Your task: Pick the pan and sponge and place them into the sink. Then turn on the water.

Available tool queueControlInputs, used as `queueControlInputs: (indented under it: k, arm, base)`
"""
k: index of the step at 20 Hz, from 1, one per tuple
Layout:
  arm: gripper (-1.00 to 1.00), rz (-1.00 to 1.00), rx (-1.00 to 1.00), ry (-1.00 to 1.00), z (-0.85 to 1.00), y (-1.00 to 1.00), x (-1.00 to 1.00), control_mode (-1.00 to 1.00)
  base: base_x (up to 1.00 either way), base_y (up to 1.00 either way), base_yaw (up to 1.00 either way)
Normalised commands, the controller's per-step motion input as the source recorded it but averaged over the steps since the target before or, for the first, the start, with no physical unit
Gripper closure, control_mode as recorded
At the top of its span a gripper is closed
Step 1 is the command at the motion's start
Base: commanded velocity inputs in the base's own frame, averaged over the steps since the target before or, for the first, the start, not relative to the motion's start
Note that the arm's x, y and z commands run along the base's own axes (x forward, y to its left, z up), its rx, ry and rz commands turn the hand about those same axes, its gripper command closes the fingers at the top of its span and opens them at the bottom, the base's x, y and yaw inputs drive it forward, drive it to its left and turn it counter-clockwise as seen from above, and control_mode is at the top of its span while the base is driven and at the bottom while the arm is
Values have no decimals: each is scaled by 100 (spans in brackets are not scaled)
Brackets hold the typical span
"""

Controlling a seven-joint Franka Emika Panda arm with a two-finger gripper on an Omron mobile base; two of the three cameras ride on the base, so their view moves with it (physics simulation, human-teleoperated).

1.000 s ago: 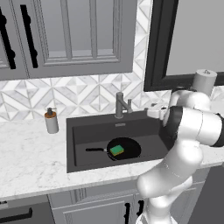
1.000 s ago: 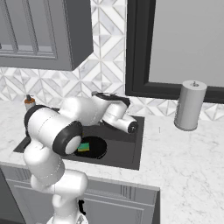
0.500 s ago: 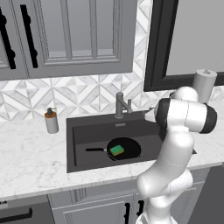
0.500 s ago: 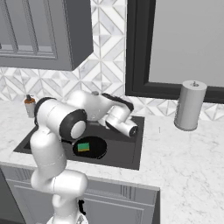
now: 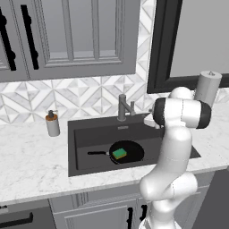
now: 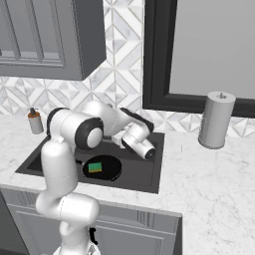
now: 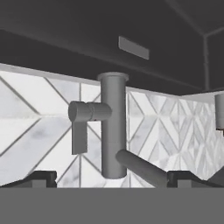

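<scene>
The black pan [image 5: 129, 151] [image 6: 105, 170] lies in the dark sink [image 5: 89, 134] [image 6: 144, 174], its handle pointing left. The green sponge [image 5: 119, 154] [image 6: 95, 167] rests inside the pan. My gripper [image 7: 113, 179] is open, with one dark fingertip at each side of the hand view. It faces the grey faucet [image 7: 113, 127] [image 5: 121, 107] at close range. The hand view is rolled over, so the sink's dark wall shows at its top. The faucet's lever [image 7: 80, 133] is to the left of the column and the spout [image 7: 140, 168] slants to the lower right. No water is in view at the spout.
A soap dispenser [image 5: 53, 124] [image 6: 34, 121] stands on the marble counter left of the sink. A grey paper-towel roll [image 5: 208, 87] [image 6: 216, 119] stands at the back right under the dark-framed window. Grey wall cabinets hang above the counter.
The arm has straightened up and its elbow has swung, bringing the hand closer to the faucet. Pan and sponge have stayed in the sink. The gripper has stayed open.
</scene>
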Motion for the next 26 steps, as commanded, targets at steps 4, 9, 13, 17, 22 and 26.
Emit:
queueControlInputs:
  k: [4,9,13,17,22,26]
  arm:
    - [-100,0,0,-12,-16,11,39,-100]
    - [-100,0,0,-8,0,0,47,-100]
    - [-100,0,4,-3,0,0,36,-100]
    - [-100,-6,7,-1,0,0,18,-100]
    - [-100,-11,9,-2,3,3,15,-100]
    - [-100,-13,7,-3,9,16,0,-100]
  base:
    - [0,0,0]
    - [0,0,0]
    - [0,0,0]
    - [0,0,0]
    - [0,0,0]
    - [0,0,0]
